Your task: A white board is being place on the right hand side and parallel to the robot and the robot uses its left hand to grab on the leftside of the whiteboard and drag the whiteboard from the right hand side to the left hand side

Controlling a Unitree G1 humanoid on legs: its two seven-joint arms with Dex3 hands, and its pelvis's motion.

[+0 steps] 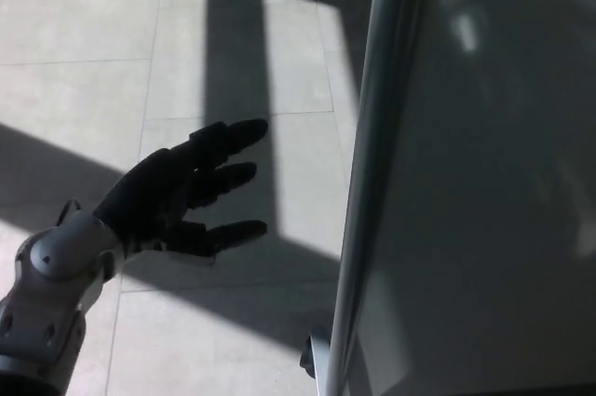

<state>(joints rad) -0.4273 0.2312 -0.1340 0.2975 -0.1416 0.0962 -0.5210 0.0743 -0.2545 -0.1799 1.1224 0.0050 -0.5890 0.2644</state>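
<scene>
1. Pale grey tiled floor: sunlit panels crossed by broad dark shadow bands fill the left half of the head view.
2. Left hand: black, thumb and two thick fingers spread apart, holding nothing; it reaches out above the floor, fingertips aimed toward the board edge and clear of it. The grey wrist joint shows at lower left.
3. Silver metal left frame edge: the upright rail of the board, running from top to bottom of the view; this is the judged grasp site.
4. Large white glossy whiteboard: fills the right half of the view, in shade.
5. Step in hand, as judged: close the gap, keep the fingers apart until the rail sits between thumb and fingers, then clamp firmly and pull leftward evenly so the board does not twist.
6. Right hand: not in view.
</scene>
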